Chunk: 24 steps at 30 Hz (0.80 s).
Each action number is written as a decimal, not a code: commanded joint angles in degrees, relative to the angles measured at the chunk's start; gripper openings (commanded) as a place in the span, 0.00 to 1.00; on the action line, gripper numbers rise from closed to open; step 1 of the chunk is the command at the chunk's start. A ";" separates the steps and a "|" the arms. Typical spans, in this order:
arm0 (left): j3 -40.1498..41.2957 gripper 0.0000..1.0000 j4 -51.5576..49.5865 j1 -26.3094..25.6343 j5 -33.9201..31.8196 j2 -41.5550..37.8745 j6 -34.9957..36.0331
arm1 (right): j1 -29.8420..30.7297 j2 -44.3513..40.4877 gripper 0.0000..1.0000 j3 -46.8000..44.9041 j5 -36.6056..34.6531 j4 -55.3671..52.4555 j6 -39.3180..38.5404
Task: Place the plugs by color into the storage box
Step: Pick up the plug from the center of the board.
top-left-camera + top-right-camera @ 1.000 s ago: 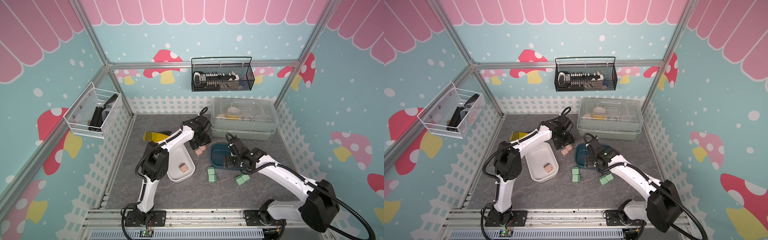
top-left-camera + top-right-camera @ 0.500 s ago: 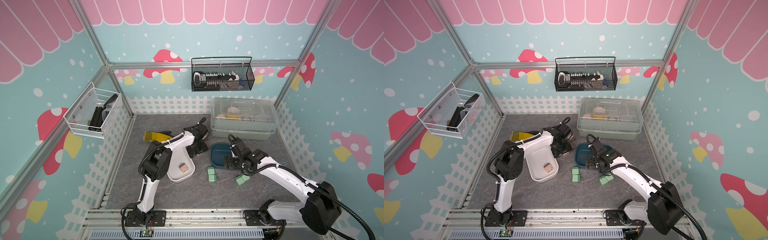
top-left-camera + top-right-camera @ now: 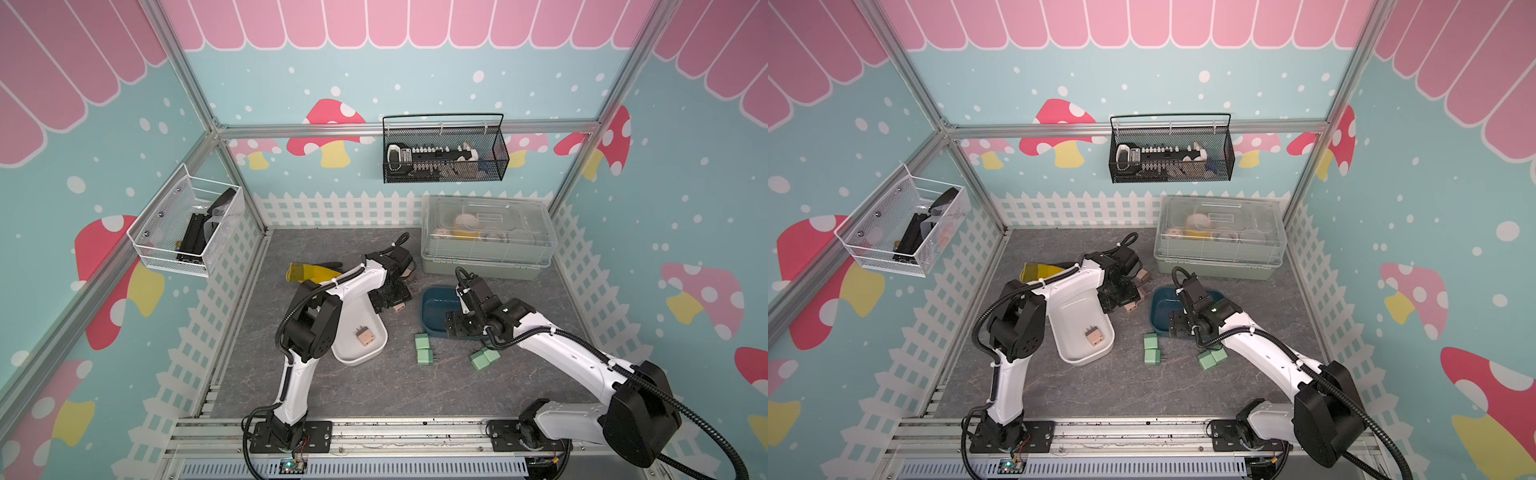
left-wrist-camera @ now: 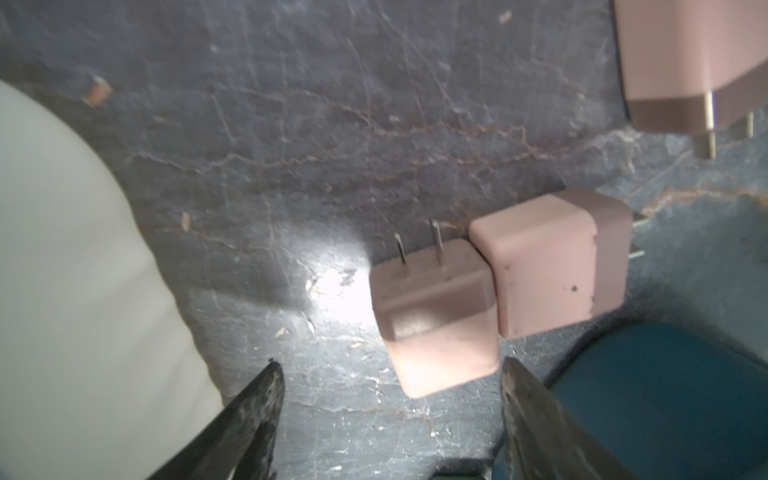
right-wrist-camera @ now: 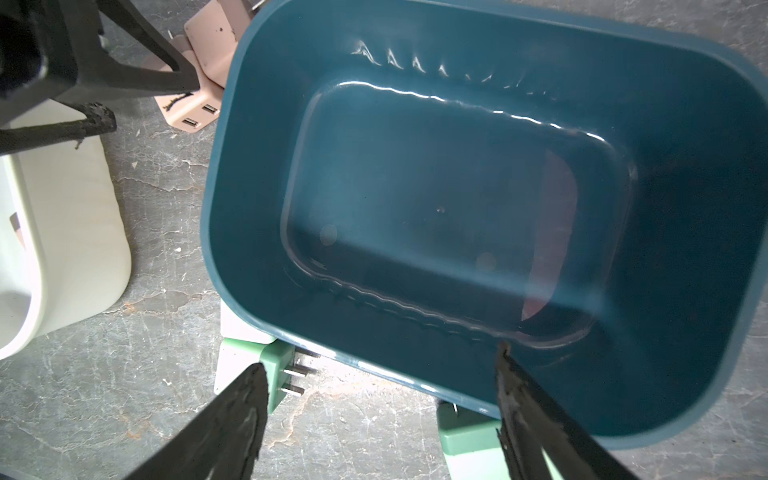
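My left gripper (image 3: 390, 301) (image 4: 390, 374) hangs open low over the floor between the white tray (image 3: 353, 358) and the teal tray (image 3: 432, 305). A peach-pink plug (image 4: 432, 316) lies just ahead of its jaws, untouched, with a second plug (image 4: 548, 266) against it and a third plug (image 4: 685, 62) farther off. One pink plug (image 3: 364, 334) lies in the white tray. My right gripper (image 3: 457, 324) (image 5: 380, 361) is open and empty above the teal tray's near rim (image 5: 216, 187); the tray holds nothing. Mint-green plugs (image 3: 424, 351) (image 3: 484, 358) lie on the floor in front of it.
A large clear-lidded grey-green bin (image 3: 486, 245) stands at the back right, close behind the teal tray. A yellow item (image 3: 307, 272) lies behind the white tray. Wire baskets (image 3: 444, 153) (image 3: 187, 226) hang on the walls. A white picket fence (image 3: 332, 208) borders the floor.
My left gripper has come forward and down from behind the pink plugs to just over them. The right gripper has stayed about where it was.
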<state>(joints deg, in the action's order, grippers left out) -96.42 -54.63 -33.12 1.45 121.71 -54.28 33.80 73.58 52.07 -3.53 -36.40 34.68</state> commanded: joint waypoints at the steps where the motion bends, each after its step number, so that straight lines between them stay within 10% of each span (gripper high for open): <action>1: 0.71 0.78 -1.62 1.00 -1.98 1.02 2.01 | -0.28 0.42 0.83 -0.53 0.36 0.28 -0.88; 24: -8.60 0.75 -5.31 -1.19 -2.80 7.11 2.16 | -0.27 0.93 0.83 -0.92 1.34 0.89 -2.51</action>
<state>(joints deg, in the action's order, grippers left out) -106.10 -57.87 -34.74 1.04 128.42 -51.20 33.74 75.02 52.05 -2.24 -35.79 32.99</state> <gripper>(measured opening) 0.750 0.832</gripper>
